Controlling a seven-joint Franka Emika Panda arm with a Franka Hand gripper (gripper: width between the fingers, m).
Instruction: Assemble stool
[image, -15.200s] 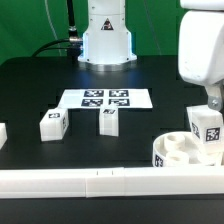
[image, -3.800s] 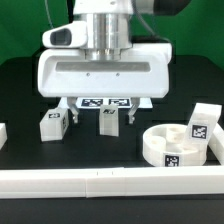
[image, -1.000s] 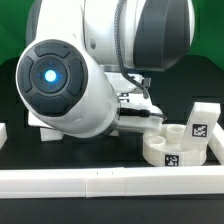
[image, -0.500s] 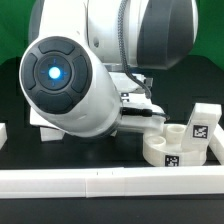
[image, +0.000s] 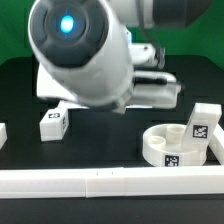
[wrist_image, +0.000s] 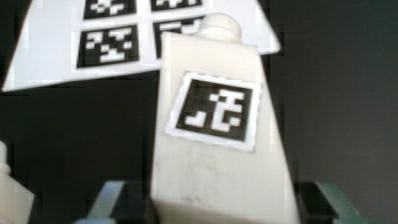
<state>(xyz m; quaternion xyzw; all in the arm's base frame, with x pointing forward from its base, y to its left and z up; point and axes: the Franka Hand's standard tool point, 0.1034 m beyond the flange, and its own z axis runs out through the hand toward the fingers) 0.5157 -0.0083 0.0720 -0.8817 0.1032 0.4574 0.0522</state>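
The claw (wrist_image: 217, 203) has now closed on a white leg (wrist_image: 214, 110).

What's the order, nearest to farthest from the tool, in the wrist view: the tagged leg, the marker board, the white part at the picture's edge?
1. Tagged leg: right between the tool's fingers.
2. White part: just off to one side, blurred.
3. Marker board: on the table past the leg's far end.
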